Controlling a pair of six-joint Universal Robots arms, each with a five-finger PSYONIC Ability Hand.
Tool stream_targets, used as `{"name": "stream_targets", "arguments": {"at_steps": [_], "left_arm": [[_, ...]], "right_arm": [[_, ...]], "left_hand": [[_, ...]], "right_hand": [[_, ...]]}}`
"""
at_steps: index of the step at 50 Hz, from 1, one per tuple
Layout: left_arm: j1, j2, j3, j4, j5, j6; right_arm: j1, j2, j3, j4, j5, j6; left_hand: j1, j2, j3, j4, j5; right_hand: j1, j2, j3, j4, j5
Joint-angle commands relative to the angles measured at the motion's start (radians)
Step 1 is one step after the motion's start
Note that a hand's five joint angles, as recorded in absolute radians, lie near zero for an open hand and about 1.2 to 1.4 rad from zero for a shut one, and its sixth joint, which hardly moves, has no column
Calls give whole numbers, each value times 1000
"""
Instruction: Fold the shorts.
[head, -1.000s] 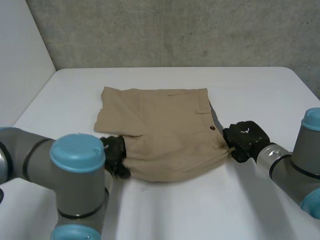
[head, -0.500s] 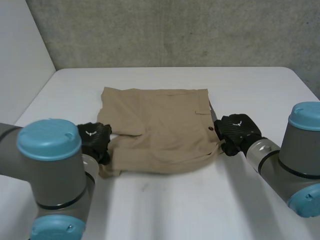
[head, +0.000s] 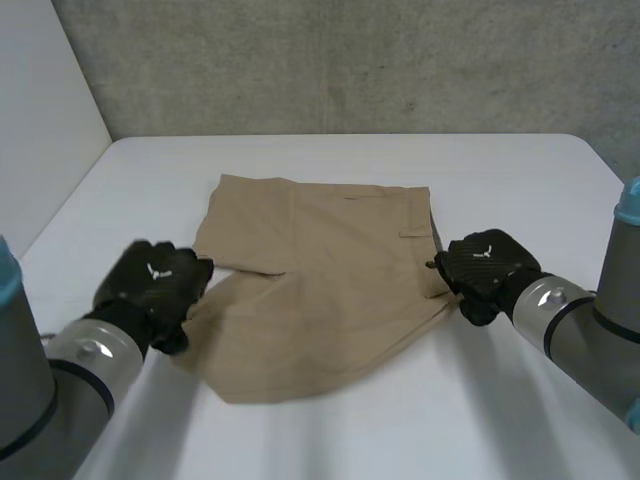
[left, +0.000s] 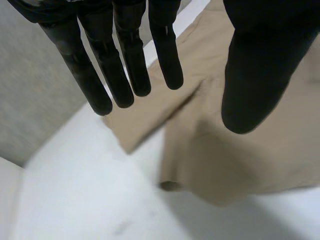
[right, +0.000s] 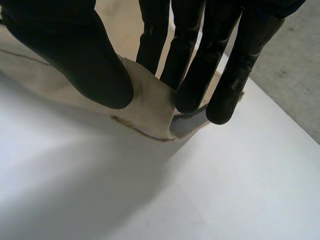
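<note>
Shorts (head: 320, 275), tan, lie on the white surface (head: 500, 170) between my two hands, their long axis running from one hand to the other. My right hand (head: 485, 272) pinches a ridge of cloth at the edge nearest it, thumb against fingers. My left hand (head: 155, 290) hovers with straight, parted fingers (holding nothing), the opposite edge just beyond its fingertips.
</note>
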Motion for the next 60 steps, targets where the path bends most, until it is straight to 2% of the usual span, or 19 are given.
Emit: {"name": "stream_targets", "arguments": {"at_steps": [1, 5, 7, 10, 20, 23, 34, 39, 43, 49, 60], "left_arm": [[-62, -78, -40, 4, 6, -317], [-128, -96, -68, -10, 9, -348], [-128, -99, -83, -8, 9, -349], [-125, -109, -93, -7, 9, -352], [-80, -233, -64, 47, 12, -351], [-40, -253, -59, 97, 9, -348], [-10, -319, -10, 166, 4, -343], [-4, -366, 35, 171, -17, -343], [5, -395, 68, 189, -42, -343], [11, -408, 85, 260, -57, -341], [46, -406, 78, 344, -57, -253]], "right_arm": [[2, 136, -29, -124, 11, 241], [3, 159, -43, -125, 54, 255], [2, 159, -46, -125, 65, 255], [-3, 158, -47, -125, 63, 256], [-1, 155, -40, -125, 60, 258], [-1, 155, -40, -127, 59, 258], [5, 155, -32, -133, 59, 255], [5, 156, -32, -134, 59, 253], [6, 158, -30, -134, 57, 253], [6, 158, -24, -136, 59, 236], [6, 159, -20, -134, 60, 224]], "left_hand": [[225, 210, 204, 209, 211], [187, 172, 166, 171, 173], [76, 61, 55, 60, 62], [26, 10, 4, 10, 12], [-180, -195, -201, -196, -194], [-171, -187, -193, -187, -185], [-156, -172, -178, -172, -170], [-110, -125, -131, -126, -124], [34, 19, 13, 18, 20], [140, 125, 119, 124, 126], [386, 371, 365, 370, 372]], "right_hand": [[450, 219, 211, 207, 232], [450, 219, 211, 207, 232], [450, 219, 211, 207, 232], [450, 219, 211, 207, 232], [450, 219, 211, 207, 232], [450, 219, 211, 207, 232], [450, 219, 211, 207, 232], [450, 219, 211, 207, 232], [450, 219, 211, 207, 232], [450, 219, 211, 207, 232], [450, 219, 211, 207, 232]]}}
